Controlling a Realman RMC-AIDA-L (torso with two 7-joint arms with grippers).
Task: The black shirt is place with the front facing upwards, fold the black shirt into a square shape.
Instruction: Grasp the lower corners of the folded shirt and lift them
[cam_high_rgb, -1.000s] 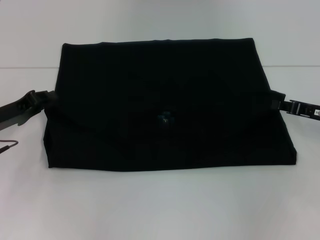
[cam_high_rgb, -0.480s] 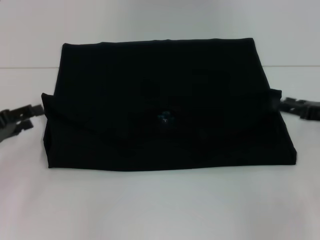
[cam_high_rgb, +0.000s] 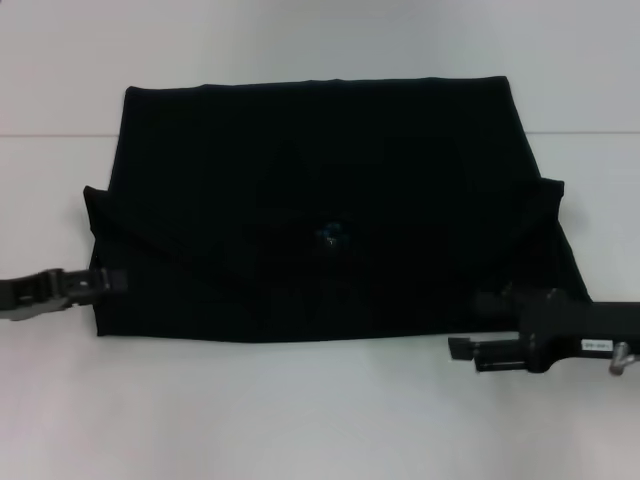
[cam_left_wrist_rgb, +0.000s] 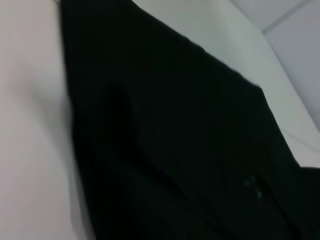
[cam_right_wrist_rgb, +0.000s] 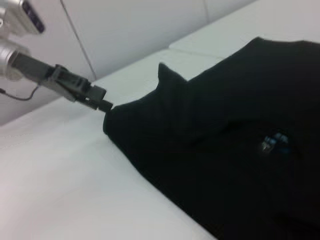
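i see the black shirt (cam_high_rgb: 330, 215) lying folded flat on the white tabletop (cam_high_rgb: 320, 420). my left end effector (cam_high_rgb: 105, 281) touches its near left corner. my right end effector (cam_high_rgb: 475, 345) sits at its near right edge. the right one is open, but i cannot tell how open the left one is.

The large black cloth shirt (cam_high_rgb: 320, 215), folded on the white table top (cam_high_rgb: 320, 420), hides its own front, so no lettering shows; only a small blue neck label (cam_high_rgb: 329, 237) appears, too small to read. The left gripper (cam_high_rgb: 100, 281) meets the shirt's near left corner, black on black, so its finger gap cannot be made out, and its arm runs off the picture's edge. The right gripper (cam_high_rgb: 470, 345) is likewise cut off at the edge. The left wrist view shows blurred cloth, with the white table top beside it.
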